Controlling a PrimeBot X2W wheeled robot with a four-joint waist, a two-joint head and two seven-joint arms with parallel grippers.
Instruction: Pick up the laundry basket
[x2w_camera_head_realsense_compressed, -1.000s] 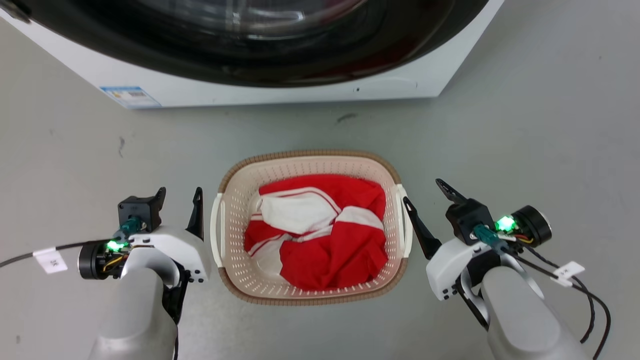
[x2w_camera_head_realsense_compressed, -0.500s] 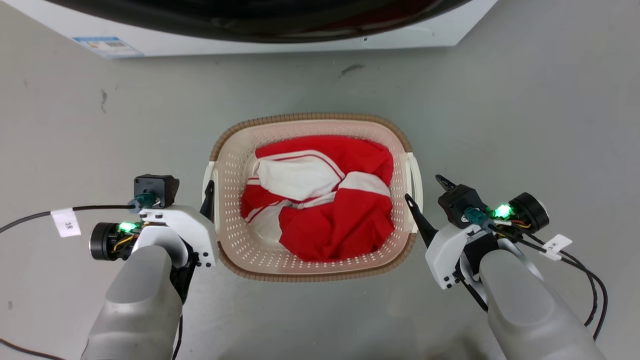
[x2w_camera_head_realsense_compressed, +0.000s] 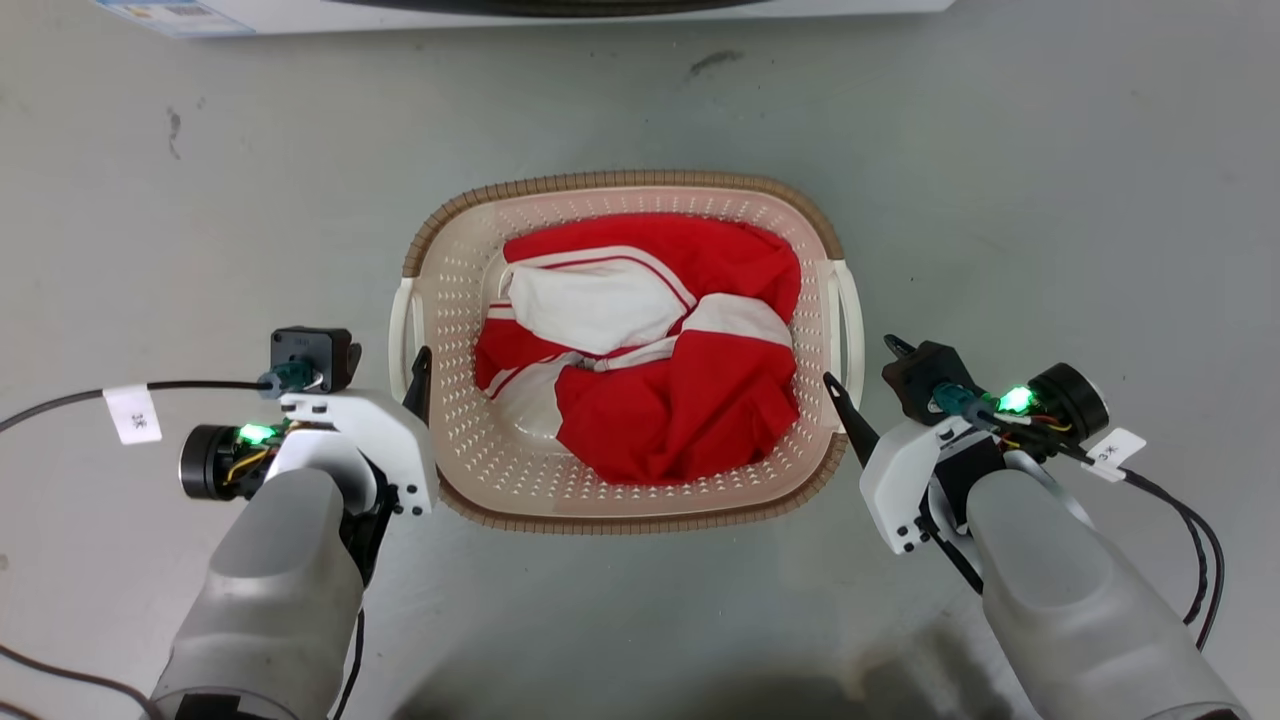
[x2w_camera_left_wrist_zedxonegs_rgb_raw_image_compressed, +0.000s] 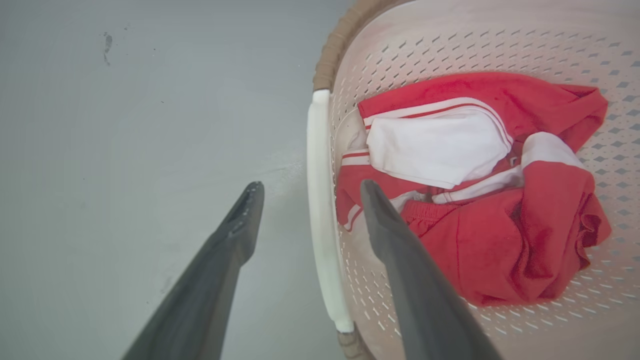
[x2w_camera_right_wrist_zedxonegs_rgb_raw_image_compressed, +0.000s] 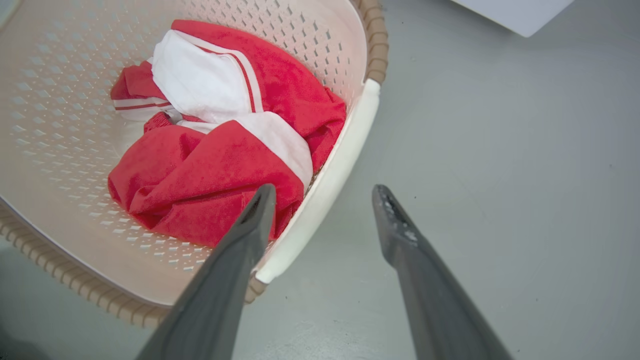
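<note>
In the head view the top edge cuts off the washer (x2w_camera_head_realsense_compressed: 850, 5), leaving a white strip, and its label (x2w_camera_head_realsense_compressed: 170, 12) at upper left is too small to read. Clothes (x2w_camera_head_realsense_compressed: 680, 400) hide the bottom of the laundry basket (x2w_camera_head_realsense_compressed: 620, 180). A camera block (x2w_camera_head_realsense_compressed: 310, 358) hides the outer finger of the left pincer (x2w_camera_left_wrist_zedxonegs_rgb_raw_image_compressed: 312, 187). Both wrist views crop the basket at their edges.
</note>
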